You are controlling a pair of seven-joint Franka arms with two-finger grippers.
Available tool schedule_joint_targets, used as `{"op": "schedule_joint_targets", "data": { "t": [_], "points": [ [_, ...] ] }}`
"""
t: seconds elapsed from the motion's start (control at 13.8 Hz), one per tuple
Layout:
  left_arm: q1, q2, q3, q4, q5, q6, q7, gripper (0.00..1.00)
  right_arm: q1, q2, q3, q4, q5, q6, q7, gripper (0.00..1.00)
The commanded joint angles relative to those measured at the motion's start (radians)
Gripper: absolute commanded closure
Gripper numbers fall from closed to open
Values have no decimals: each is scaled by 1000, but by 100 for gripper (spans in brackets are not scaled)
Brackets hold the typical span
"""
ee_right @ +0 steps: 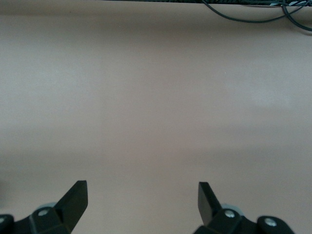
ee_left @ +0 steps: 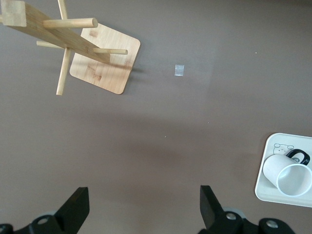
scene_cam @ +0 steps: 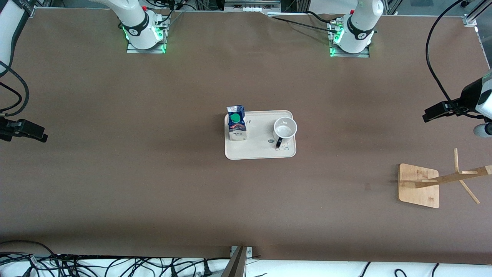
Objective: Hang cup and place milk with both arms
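- The left gripper [ee_left: 144, 207] is released, fingers spread wide and empty, hanging over bare table [scene_cam: 115, 192] at the left arm's end; in the front view it shows at the edge [scene_cam: 442, 110].
- The right gripper [ee_right: 142, 202] is likewise spread and empty, over bare table at the right arm's end, seen at the front view's edge [scene_cam: 27, 130].
- The cup [scene_cam: 285, 130] stands upright on the tray [scene_cam: 261, 154] at mid-table, toward the left arm's end of it, its black handle turned toward the front camera.
- The milk [scene_cam: 236, 123] stands upright on the same tray, toward the right arm's end, green cap up, apart from the cup.
- The rack [scene_cam: 434, 181], a wooden base with a pegged post, stands near the left arm's end, nearer the front camera than the tray.
- Step in hand, as I judge it: both arms are at the start and must reach in to the tray.
- To do it well, the left gripper should take the cup by the rim or wall away from the handle, leaving the handle free for a peg.
- The right gripper should close across the milk's flat sides, low enough not to tip it.
- Both arms are drawn out to the table's ends, wrists pointing down, well apart from the tray.
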Motion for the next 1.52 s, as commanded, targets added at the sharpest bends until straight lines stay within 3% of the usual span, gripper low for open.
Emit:
{"op": "schedule_joint_targets", "data": {
  "t": [0.0, 1.45],
  "points": [
    [1, 5, -1, 14, 4, -4, 9, 0, -3, -7, -2, 8, 22, -17, -20, 0],
    [10, 5, 10, 55, 4, -5, 6, 0, 55, -1, 13, -1, 1, -97, -28, 0]
  ]
}}
